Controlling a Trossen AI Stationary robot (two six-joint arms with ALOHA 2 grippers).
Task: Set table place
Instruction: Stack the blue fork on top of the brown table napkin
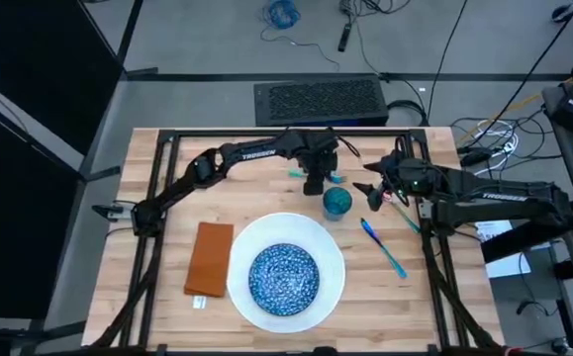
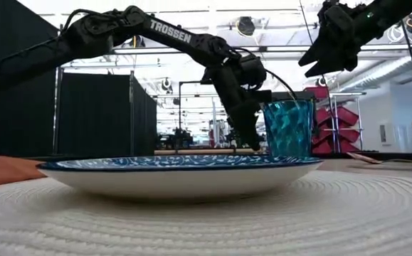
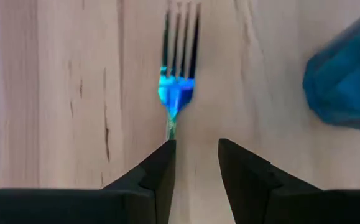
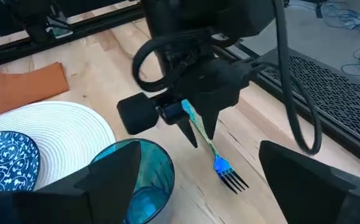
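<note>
Light-wood surface (image 1: 167,168) with black frame, carrying 1 place setting. White round placemat (image 1: 331,252) at near centre, holding a blue speckled plate (image 1: 284,280). Orange-brown napkin (image 1: 209,258) just left of the placemat, flat. Teal cup (image 1: 337,202) upright, just beyond the placemat's far right rim; in the low view it stands behind the plate's rim. 2 slim teal-blue cutlery pieces (image 1: 383,247) lie to the right of the placemat, slanted, roughly in line with one another. Teal fork (image 4: 214,155) at far centre, just left of the cup, slanted, tines resting on the wood, handle lying below the left arm's fingers. Left gripper (image 4: 192,121) is low over the far centre of the surface, its fingers (image 3: 158,174) open above the fork's handle, which in the left wrist view runs below 1 finger. Right gripper (image 1: 370,190) hovers above the surface to the right of the cup, fingers (image 2: 318,53) spread apart and empty. Black perforated panel (image 1: 318,99) on the floor beyond the far edge.
</note>
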